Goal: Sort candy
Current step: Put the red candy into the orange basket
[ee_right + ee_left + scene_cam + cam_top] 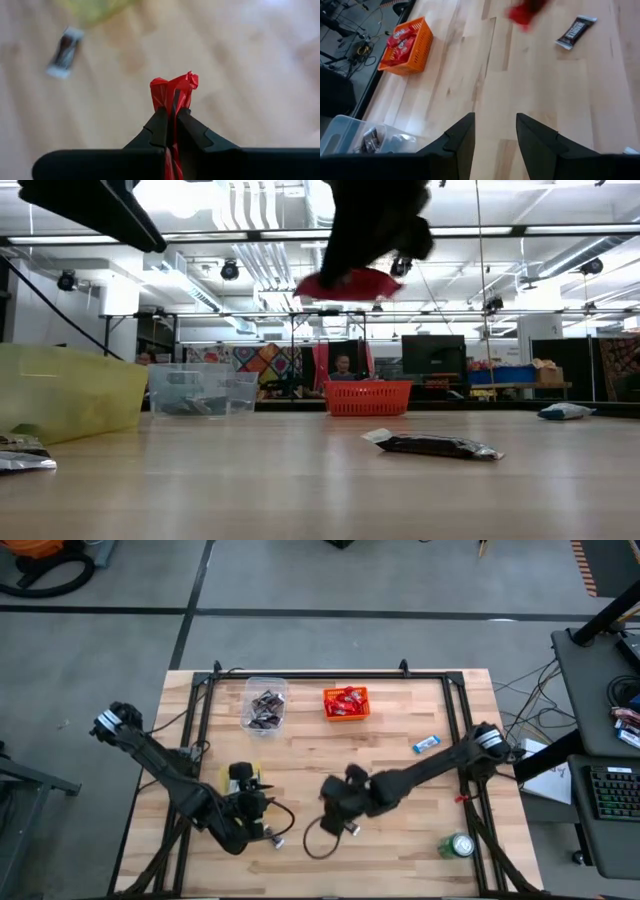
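Red foil is what catches the eye. From above, the right gripper (342, 802) sits low of the table's middle, around six o'clock, clenched on a red candy that barely shows here. The orange bin (346, 703), already holding red bars, lies up at twelve o'clock — a fair carry away. The clear bin (264, 705) with dark bars stands at eleven o'clock, and a blue-and-white bar (426, 744) lies alone toward two o'clock. The left gripper (255, 802) waits by the yellow bin (240, 778) at about eight o'clock.

At table height, the red candy (348, 284) hangs lifted under the dark arm, well clear of the boards, with a dark brown bar (435, 446) lying flat beneath it and to the right.

From the left wrist, that arm's fingers (461, 142) stand apart around nothing but bare wood.

From the right wrist, the pads are closed across the candy's body — the carry is my worry. Even this grip could slip during a fast swing, dropping the candy short of the orange bin. The wrapper could also cling to the pads at release and fall on the bin's rim.
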Motion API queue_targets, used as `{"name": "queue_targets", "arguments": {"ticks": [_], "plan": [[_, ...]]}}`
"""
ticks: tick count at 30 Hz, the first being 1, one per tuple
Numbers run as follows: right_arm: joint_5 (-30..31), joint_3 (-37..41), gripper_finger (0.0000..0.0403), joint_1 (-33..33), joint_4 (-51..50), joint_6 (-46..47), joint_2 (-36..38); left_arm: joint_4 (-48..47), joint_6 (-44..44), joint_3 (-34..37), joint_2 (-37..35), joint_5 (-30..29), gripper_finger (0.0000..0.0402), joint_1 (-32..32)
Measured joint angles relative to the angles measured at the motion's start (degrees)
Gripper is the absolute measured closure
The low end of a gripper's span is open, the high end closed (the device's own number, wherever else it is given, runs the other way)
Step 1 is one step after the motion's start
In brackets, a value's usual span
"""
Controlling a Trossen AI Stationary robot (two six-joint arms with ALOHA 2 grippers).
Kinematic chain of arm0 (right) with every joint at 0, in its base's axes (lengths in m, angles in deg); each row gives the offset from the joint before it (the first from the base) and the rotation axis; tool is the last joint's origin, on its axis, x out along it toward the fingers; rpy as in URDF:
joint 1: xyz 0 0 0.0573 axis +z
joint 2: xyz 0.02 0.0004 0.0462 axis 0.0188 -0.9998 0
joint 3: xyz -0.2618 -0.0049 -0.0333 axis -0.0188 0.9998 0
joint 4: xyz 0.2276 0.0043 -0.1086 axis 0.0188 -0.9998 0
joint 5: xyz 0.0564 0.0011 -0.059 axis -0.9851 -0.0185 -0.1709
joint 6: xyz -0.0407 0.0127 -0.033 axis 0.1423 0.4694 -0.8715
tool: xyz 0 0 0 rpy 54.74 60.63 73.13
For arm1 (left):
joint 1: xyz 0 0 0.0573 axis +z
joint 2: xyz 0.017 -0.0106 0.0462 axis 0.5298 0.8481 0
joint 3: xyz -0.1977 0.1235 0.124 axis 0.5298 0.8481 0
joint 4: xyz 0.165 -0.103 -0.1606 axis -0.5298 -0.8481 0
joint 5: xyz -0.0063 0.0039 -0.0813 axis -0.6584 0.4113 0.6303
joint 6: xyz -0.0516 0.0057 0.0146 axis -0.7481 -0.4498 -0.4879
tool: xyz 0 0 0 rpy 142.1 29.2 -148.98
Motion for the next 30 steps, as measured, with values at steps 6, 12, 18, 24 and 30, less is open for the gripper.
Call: {"name": "queue_targets", "arguments": {"ticks": [6, 12, 18, 24, 30], "plan": [[6.8, 0.0, 0.0390, -7.9, -0.7, -14.8, 3.4, -0.4, -2.5, 0.0, 0.4, 0.1, 0.0276, -1.4], [13.4, 0.0, 0.0390, -20.3, -1.2, -29.1, 3.5, -3.7, -6.8, 0.0, 0.1, 0.2, 0.0276, -1.8], [15.9, 0.3, 0.0390, -34.8, -0.8, -38.9, 0.7, -5.8, -9.6, 0.0, 0.1, 0.1, 0.0276, -1.8], [-2.4, 0.4, 0.0390, -44.9, 3.1, -42.6, -2.7, -5.8, -9.7, 0.0, 0.1, -0.1, 0.0276, -1.7], [-6.2, 0.3, 0.0390, -47.3, 4.5, -43.7, -4.1, -5.9, -10.2, 0.0, 0.1, -0.1, 0.0276, -1.7]]}}
